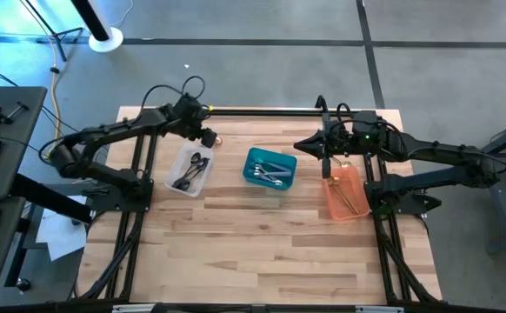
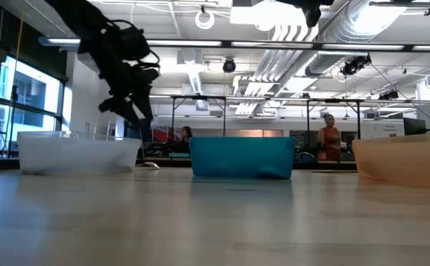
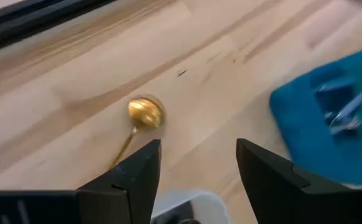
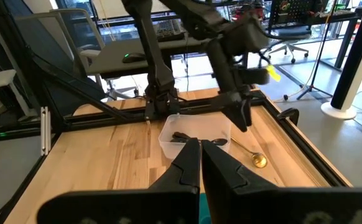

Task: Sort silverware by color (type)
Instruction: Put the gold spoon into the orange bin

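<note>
Left side of the high view: the left claw (image 1: 208,136) hangs with fingers spread, pinching nothing, just above a gold spoon (image 3: 145,112) lying loose on the worktop (image 1: 262,235) beside the clear bin (image 1: 173,170). That spoon looks light, stiff and slick, and it lies flat, so I'd guess the thin handle is the place to grab, not the round bowl. I count two loose gold pieces. The clear bin holds dark utensils (image 1: 191,172), maybe two or three, hard to say. In the middle, the teal bin (image 1: 253,158) has a few silver pieces (image 1: 273,173), count unclear. At centre right, the orange bin (image 1: 358,200) holds what looks like one gold piece (image 1: 347,196). The right claw (image 1: 325,166), fingers pressed together and empty, hovers high to the upper left of it.
</note>
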Action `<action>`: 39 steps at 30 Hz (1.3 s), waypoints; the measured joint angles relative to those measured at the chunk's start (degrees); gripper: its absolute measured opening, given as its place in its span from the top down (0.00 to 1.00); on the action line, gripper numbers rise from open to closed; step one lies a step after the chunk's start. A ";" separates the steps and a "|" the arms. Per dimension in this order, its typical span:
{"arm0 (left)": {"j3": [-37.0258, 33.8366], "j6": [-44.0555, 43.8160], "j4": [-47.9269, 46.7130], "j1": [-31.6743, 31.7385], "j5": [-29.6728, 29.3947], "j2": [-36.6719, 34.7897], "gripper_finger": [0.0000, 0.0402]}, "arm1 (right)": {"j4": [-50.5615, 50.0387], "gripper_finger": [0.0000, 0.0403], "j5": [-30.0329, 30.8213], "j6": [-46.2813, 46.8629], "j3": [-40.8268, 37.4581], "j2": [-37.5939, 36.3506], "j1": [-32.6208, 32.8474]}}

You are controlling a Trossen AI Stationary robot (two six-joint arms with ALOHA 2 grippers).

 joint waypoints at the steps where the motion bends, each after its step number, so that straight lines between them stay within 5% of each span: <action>1: 1.94 1.75 -1.93 0.17 -0.22 1.51 0.50 | 0.02 1.00 -0.01 0.00 0.00 0.00 0.01; 6: 12.14 8.56 -10.42 1.72 -4.55 10.03 0.50 | -0.17 1.00 -0.02 0.00 0.00 0.00 0.00; 11: 17.01 10.95 -14.93 3.71 0.67 16.90 0.50 | -1.59 1.00 -0.04 -0.13 0.00 0.00 0.02; 39: 17.05 23.71 -14.46 3.01 -4.04 30.20 0.50 | -4.15 1.00 1.21 0.41 0.02 0.00 -0.02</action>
